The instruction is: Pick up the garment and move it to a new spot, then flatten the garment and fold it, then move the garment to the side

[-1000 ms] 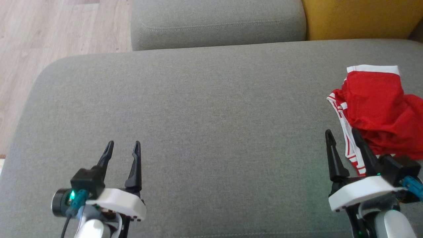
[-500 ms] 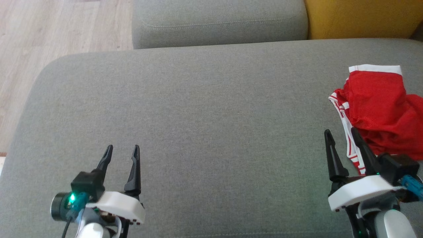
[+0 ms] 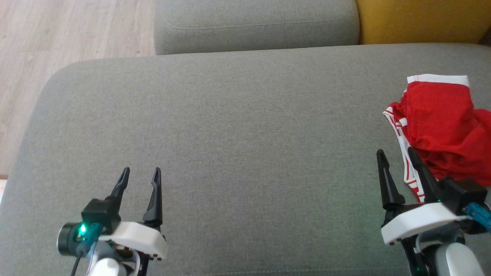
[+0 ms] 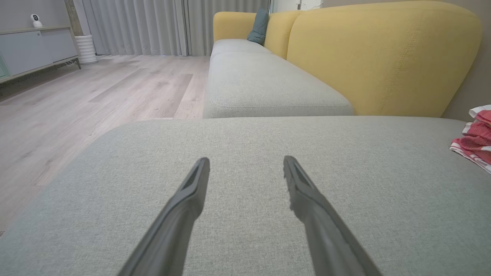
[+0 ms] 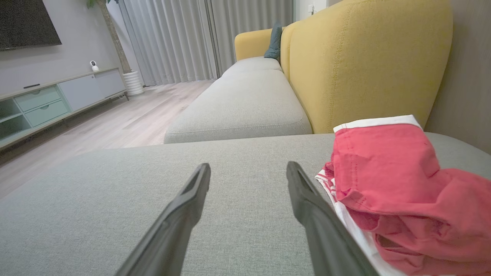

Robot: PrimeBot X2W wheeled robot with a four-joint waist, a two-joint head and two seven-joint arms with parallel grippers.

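I see my left gripper [image 3: 141, 170] and right gripper [image 3: 395, 150], jaws spread and empty, above the grey sofa cushion [image 3: 245, 126], with the crumpled red garment [image 3: 441, 122] lying just beside the right one.

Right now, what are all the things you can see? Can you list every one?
garment: 1, red with white trim, crumpled on the right side of the near cushion
near cushion: 1, grey, under both grippers
far cushion: 1, grey, beyond the near one
backrest: 1, yellow, behind the cushions
pillow: 1, teal, far end of the sofa
floor: 1, pale wood, left of the sofa
curtains: grey, far wall
cabinet: 1, pale grey-green, along the wall
left gripper: 1, dark fingers, open, over bare cushion
right gripper: 1, dark fingers, open, right beside the garment
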